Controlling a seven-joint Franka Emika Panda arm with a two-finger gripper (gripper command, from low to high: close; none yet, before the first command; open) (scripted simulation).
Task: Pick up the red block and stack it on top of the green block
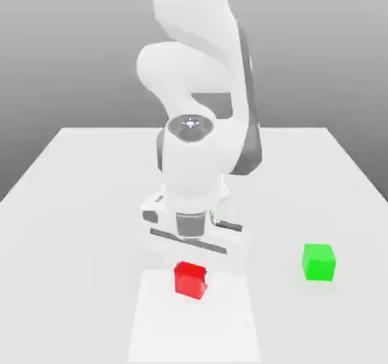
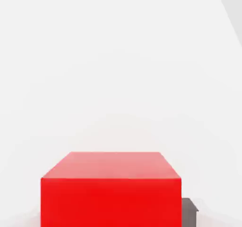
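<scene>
**Tool hanging low over the red block near the counter's front edge**

One red block (image 1: 190, 279) is sitting on the white counter (image 1: 68, 203), close to the front edge and roughly midway along it. It is a small matte cube with flat, unmarked faces and crisp edges, its top face a shade lighter than its side. In the hand view the red block (image 2: 111, 193) is looming large, top and one side showing, with a small dark grey piece (image 2: 190, 211) peeking out just beside one lower corner; what that piece is cannot be told.

One green block (image 1: 319, 262) is resting well apart from the red one, toward the exterior view's right and about halfway between the counter's middle and its right edge. It is the same kind of plain matte cube, about equal in build.

The counter is a smooth, pale, featureless slab.

One arm (image 1: 201, 67), glossy white with dark grey joints, is curling down from above and pointing its wrist straight at the counter. The tool (image 1: 194, 258) is hanging directly above the red block, its broad white body just behind the cube's top. Whether its fingers are spread or pressed together cannot be told.
</scene>
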